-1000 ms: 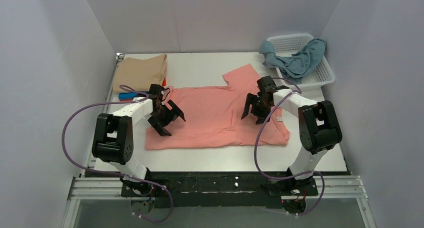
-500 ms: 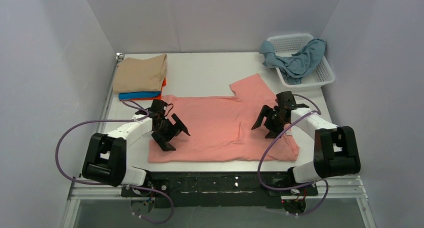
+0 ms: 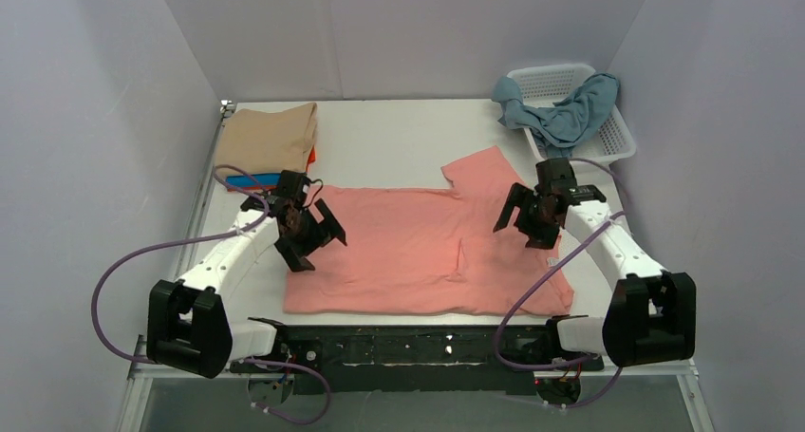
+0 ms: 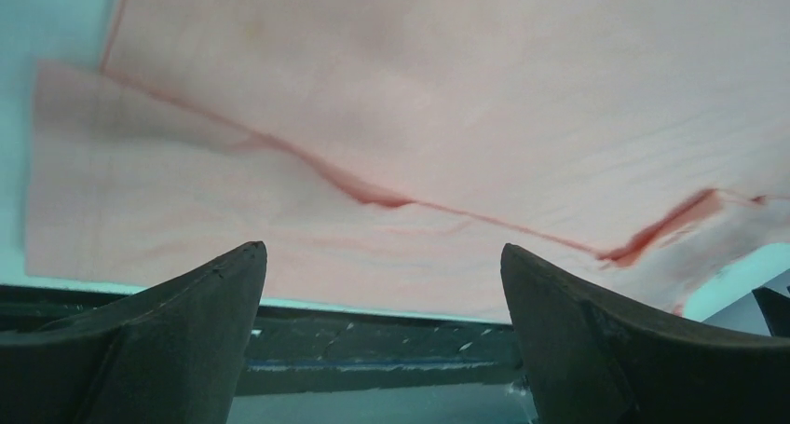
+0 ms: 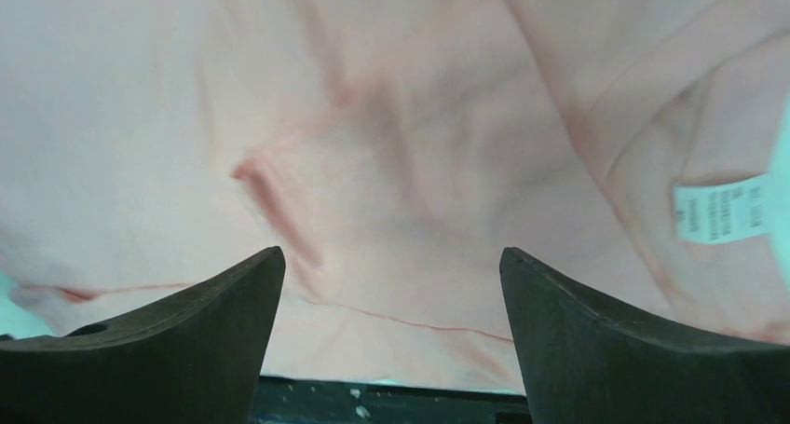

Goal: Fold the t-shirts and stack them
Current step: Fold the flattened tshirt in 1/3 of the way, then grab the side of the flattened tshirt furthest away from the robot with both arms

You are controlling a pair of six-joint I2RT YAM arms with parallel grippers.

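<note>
The salmon pink t-shirt (image 3: 418, 252) lay spread flat at mid-table (image 3: 380, 142). The left gripper (image 3: 315, 242) hovered over its 9 o'clock edge and the right gripper (image 3: 522, 225) over its 3 o'clock side. Both arms reached low and forward, jaws wide apart, gripping nothing.

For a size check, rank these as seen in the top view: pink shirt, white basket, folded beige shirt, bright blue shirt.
1. Pink shirt, by far.
2. White basket.
3. Beige shirt.
4. Bright blue shirt: only an edge shows under the beige one.
</note>
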